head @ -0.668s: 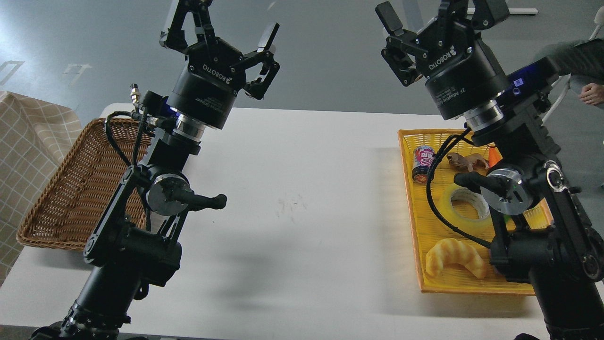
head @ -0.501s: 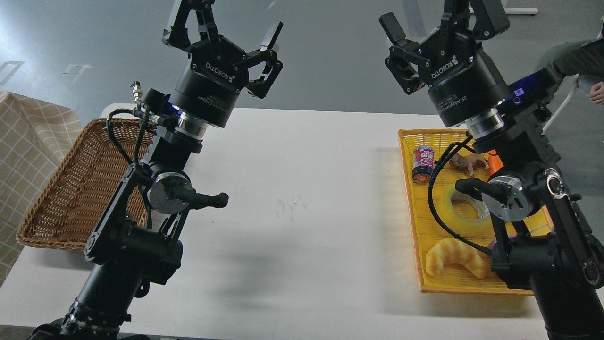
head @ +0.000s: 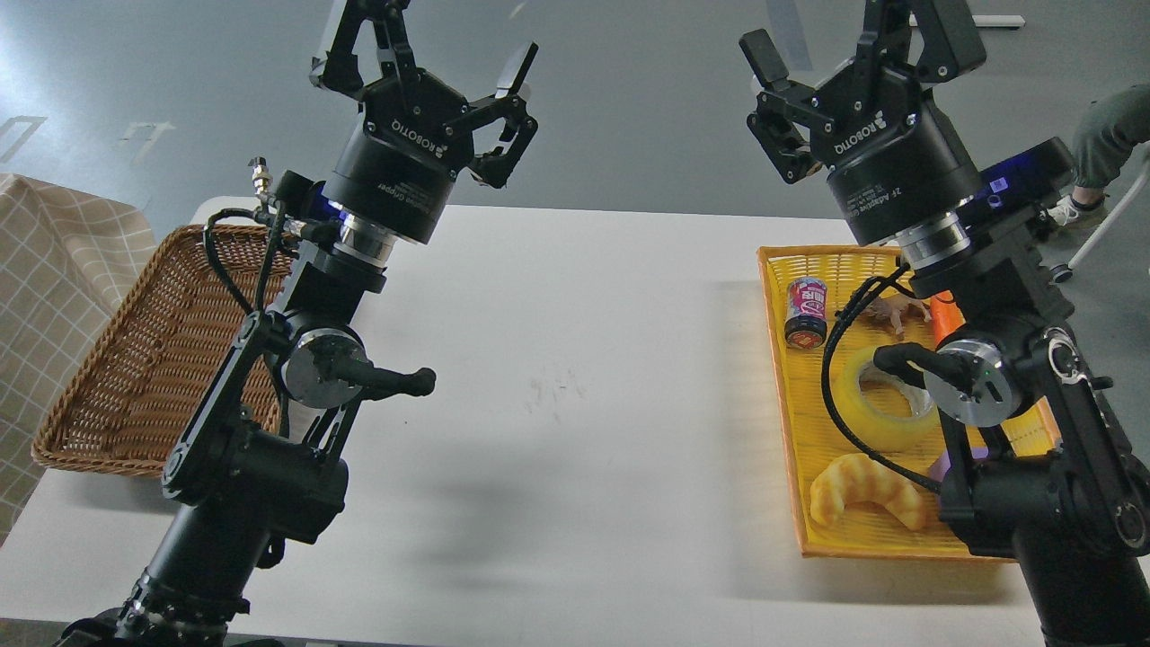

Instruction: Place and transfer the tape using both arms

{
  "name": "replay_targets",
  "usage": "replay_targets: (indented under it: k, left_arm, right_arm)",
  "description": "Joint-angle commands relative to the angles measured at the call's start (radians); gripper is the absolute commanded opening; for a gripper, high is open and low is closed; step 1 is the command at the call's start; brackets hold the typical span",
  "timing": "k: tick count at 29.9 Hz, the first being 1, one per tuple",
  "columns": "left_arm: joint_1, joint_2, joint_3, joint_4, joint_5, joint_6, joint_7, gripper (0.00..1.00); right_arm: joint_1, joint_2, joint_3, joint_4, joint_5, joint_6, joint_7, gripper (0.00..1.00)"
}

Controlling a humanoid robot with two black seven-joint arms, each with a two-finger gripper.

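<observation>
Both grippers, left [head: 422,67] and right [head: 858,49], hung agape, empty; tape [head: 876,404] lay in my tray [head: 777,359] at three o'clock, where the right arm's cable could snag it

Our left gripper [head: 422,67] and right gripper [head: 853,45] raised with fingers spread, tape [head: 876,413] lying in yellow tray [head: 791,449] by our table's [head: 575,359] right edge, wicker basket [head: 135,359] at left edge
</observation>
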Motion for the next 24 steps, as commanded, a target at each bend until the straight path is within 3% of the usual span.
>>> replay_targets:
  k: [1,20,24]
  left_arm:
    - [0.005,0.000,0.000,0.000,0.000,0.000,0.000,0.99]
    - [0.009,0.000,0.000,0.000,0.000,0.009,0.000,0.99]
    - [0.017,0.000,-0.001,0.000,0.000,0.015,0.000,0.99]
  right_arm:
    - [0.000,0.000,-0.001,0.002,0.000,0.003,0.000,1.00]
    - [-0.037,0.000,0.013,0.000,-0.002,-0.009,0.002,1.00]
    - [-0.049,0.000,0.027,0.011,0.000,-0.082,0.002,1.00]
